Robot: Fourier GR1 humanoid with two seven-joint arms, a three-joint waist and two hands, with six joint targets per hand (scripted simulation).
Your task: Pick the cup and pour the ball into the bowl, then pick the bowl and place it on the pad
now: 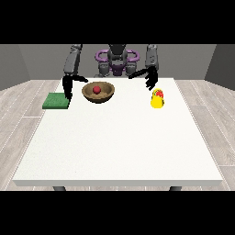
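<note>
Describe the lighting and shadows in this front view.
Front view: light is even and soft, with no glare on the white table; the wooden bowl throws only a faint shadow beneath it, as does the yellow cup; the green pad and red ball stay clearly readable.

— Did you find anything to read on that table (119, 147)?

— No. I looked over the yellow cup (157, 98) near my hand; it carried a red patch, but no letters or numbers I could make out.

— And the bowl (97, 92), or the green pad (56, 101)?

— The bowl was plain brown wood with a red ball (97, 89) in it, unmarked. The pad was flat green, no label, no brand. Nothing there could be read.
</note>
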